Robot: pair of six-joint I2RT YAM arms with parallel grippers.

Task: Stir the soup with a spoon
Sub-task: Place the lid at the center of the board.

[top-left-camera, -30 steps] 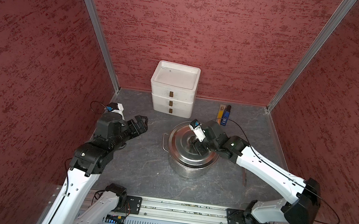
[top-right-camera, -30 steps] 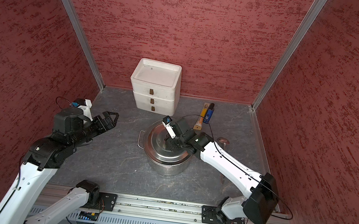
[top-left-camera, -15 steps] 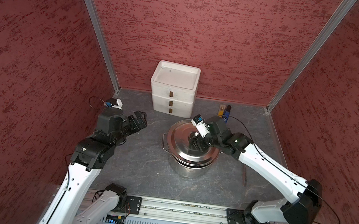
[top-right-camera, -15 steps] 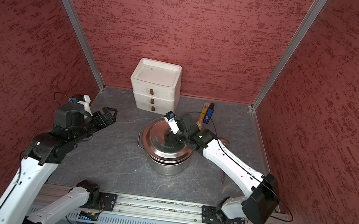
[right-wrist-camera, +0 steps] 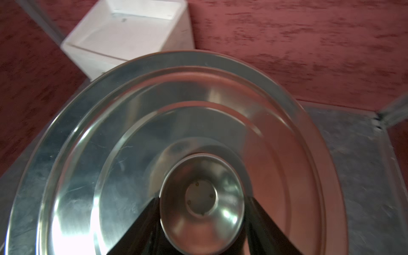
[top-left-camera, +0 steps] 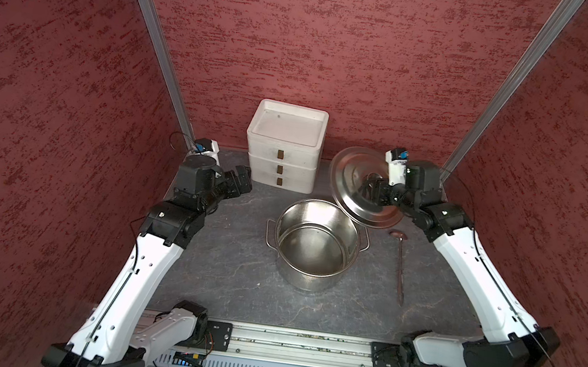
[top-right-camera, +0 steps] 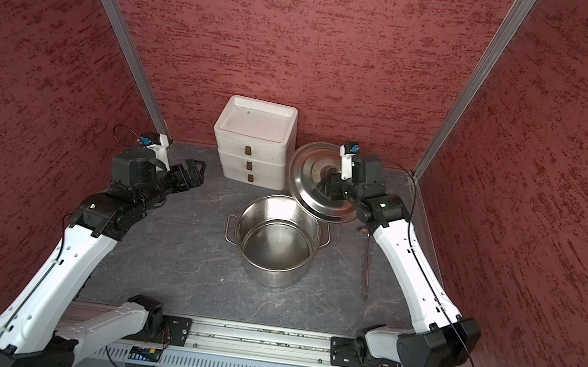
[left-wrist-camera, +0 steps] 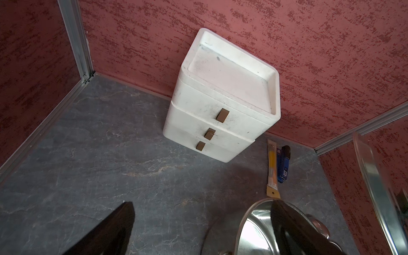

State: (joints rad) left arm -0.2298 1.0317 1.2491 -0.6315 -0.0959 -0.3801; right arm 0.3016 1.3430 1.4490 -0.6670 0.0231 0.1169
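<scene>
Large shiny stainless-steel stockpot [top-left-camera: 305, 280] uncovered at centre of grey table [top-left-camera: 237, 261], round flat steel lid [top-left-camera: 351, 172] tilted in air behind it, pinched at centre by right gripper [right-wrist-camera: 202, 212], long slim silver spoon [top-left-camera: 400, 266] flat on table right of stockpot, left gripper [top-right-camera: 195, 172] spread wide.

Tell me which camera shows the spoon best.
A top view: the spoon lies uncovered, bowl to handle tip, beside the stockpot. In a top view the spoon has its bowl mostly hidden by the right arm. Neither wrist view shows it whole.
</scene>
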